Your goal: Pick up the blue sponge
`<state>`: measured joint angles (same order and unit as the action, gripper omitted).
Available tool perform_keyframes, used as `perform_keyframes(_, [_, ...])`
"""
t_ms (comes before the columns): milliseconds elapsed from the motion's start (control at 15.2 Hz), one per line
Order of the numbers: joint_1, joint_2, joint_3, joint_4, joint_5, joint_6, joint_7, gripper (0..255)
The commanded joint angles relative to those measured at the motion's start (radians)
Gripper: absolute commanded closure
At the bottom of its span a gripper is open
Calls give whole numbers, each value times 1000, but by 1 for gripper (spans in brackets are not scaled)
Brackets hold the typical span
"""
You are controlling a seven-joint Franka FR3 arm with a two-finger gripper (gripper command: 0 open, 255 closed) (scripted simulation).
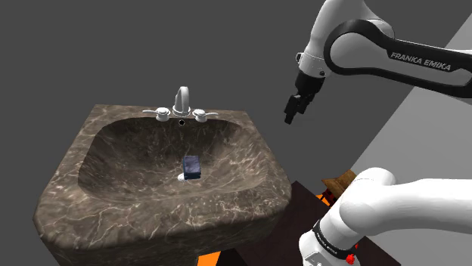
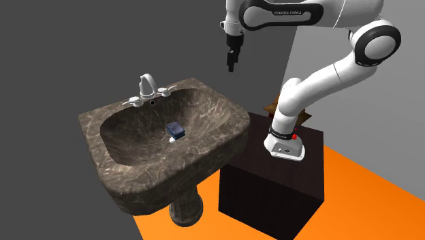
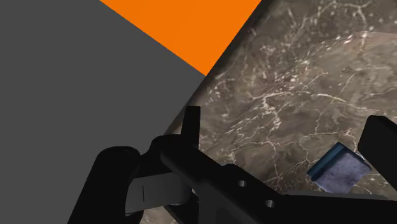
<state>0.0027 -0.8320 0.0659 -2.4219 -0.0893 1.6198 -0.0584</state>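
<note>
Black gripper point(image 1: 290, 118) (fingers apart) high beside sink point(image 1: 151, 221), blue sponge point(image 1: 192, 166) inside

The sink point(image 1: 64, 181) looks like polished dark brown stone, marbled with pale veins and faintly glossy. Its faucet point(image 1: 181, 98) is shiny silvery metal. The blue sponge point(image 1: 192, 166) looks matt, and the arm point(image 1: 423, 204) is smooth, glossy white.

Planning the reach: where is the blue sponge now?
In the shoulder view, the blue rectangular sponge lies at the bottom of the dark marbled sink, left of middle, in front of the silver faucet.
</note>
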Motion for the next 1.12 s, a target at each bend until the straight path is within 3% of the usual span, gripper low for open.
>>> perform_keyframes(0, [0,0,0,0,0,0,0,0])
perform_keyframes(528, [19,145,79,-105,71,297,138,0])
perform_keyframes(1056, [20,388,168,-110,99,597,276,0])
